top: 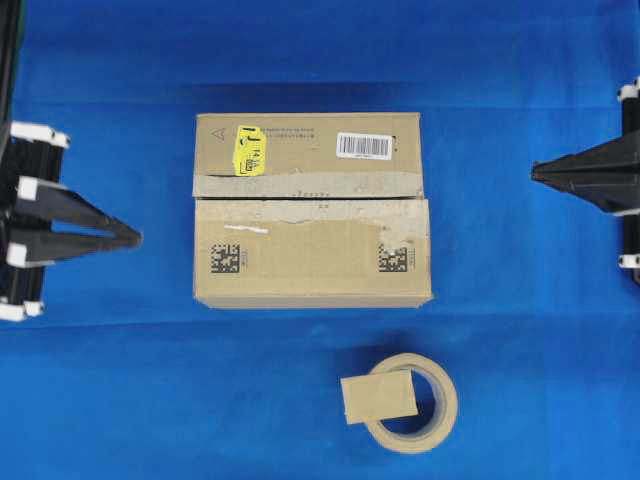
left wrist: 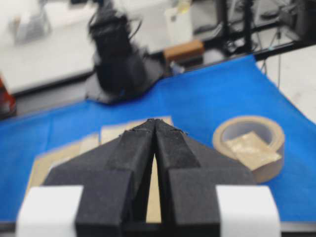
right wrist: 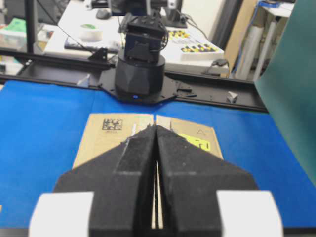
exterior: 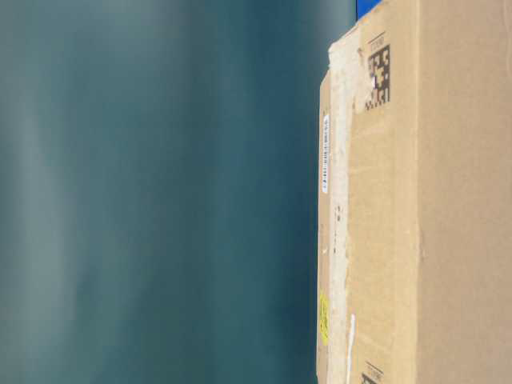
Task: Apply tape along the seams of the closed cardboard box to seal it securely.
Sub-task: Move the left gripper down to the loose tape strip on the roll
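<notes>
The cardboard box (top: 312,208) sits mid-tabletop (top: 120,400), its seam (top: 310,197) edged with torn old tape. The tan tape piece (top: 378,397) lies on the tape roll (top: 415,403) below it. Left tool (top: 135,237) and right tool (top: 536,174) are both closed, empty, well apart from the box

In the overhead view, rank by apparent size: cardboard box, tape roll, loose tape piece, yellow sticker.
1. cardboard box, by far the largest.
2. tape roll.
3. tape piece, lying on the roll's left edge.
4. yellow sticker, smallest.
The box top sits nearer the camera, slightly enlarging the sticker.
</notes>
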Motion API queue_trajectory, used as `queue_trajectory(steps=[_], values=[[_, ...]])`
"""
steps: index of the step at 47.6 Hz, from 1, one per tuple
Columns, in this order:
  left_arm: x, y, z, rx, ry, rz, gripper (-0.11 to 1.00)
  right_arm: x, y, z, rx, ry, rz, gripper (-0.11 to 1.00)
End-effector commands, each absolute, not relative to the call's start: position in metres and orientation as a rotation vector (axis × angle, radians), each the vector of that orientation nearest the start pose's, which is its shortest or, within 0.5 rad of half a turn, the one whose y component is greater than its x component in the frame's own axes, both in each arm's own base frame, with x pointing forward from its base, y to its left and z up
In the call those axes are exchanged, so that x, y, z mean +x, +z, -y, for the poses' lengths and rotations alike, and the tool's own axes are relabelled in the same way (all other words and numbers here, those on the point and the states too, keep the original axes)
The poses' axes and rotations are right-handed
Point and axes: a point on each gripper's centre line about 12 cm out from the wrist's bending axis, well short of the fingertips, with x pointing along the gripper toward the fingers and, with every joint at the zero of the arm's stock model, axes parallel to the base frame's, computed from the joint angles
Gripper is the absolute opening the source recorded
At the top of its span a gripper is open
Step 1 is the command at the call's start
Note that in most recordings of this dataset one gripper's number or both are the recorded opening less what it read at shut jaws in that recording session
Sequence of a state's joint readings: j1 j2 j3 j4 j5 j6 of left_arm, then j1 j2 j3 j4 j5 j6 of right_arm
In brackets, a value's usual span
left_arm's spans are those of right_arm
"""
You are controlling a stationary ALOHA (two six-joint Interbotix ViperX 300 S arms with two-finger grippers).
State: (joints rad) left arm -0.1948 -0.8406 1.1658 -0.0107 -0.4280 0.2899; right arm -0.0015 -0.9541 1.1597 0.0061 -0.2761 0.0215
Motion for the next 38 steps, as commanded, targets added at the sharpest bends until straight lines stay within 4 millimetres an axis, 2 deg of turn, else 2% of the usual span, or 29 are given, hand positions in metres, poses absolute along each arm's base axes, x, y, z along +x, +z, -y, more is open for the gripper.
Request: queue_trajectory(steps=[1, 9, 11, 16, 22, 24, 30, 38], values=[[0.222, 0.292, 0.053, 0.342, -0.207, 0.162, 0.00, 0.204, 0.307, 0.001, 0.032, -0.004, 0.098, 0.00], [0.236, 0.278, 0.078, 0.560, -0.290, 0.153, 0.01, 0.204, 0.307, 0.001, 0.030, -0.004, 0.107, 0.00], [0.241, 0.270, 0.086, 0.630, -0.320, 0.136, 0.04, 0.205, 0.308, 0.001, 0.029, -0.004, 0.112, 0.00], [0.255, 0.252, 0.102, 0.770, -0.379, 0.093, 0.24, 0.205, 0.308, 0.001, 0.027, -0.002, 0.117, 0.00], [0.280, 0.232, 0.117, 0.920, -0.425, 0.044, 0.62, 0.207, 0.306, 0.001, 0.027, -0.002, 0.112, 0.00], [0.289, 0.225, 0.121, 0.971, -0.438, 0.031, 0.70, 0.207, 0.306, 0.001, 0.027, -0.004, 0.112, 0.00], [0.316, 0.200, 0.133, 1.118, -0.492, -0.024, 0.62, 0.208, 0.307, 0.001, 0.027, -0.002, 0.115, 0.00], [0.354, 0.178, 0.148, 1.247, -0.531, -0.049, 0.61, 0.207, 0.307, 0.001, 0.023, -0.004, 0.112, 0.00]])
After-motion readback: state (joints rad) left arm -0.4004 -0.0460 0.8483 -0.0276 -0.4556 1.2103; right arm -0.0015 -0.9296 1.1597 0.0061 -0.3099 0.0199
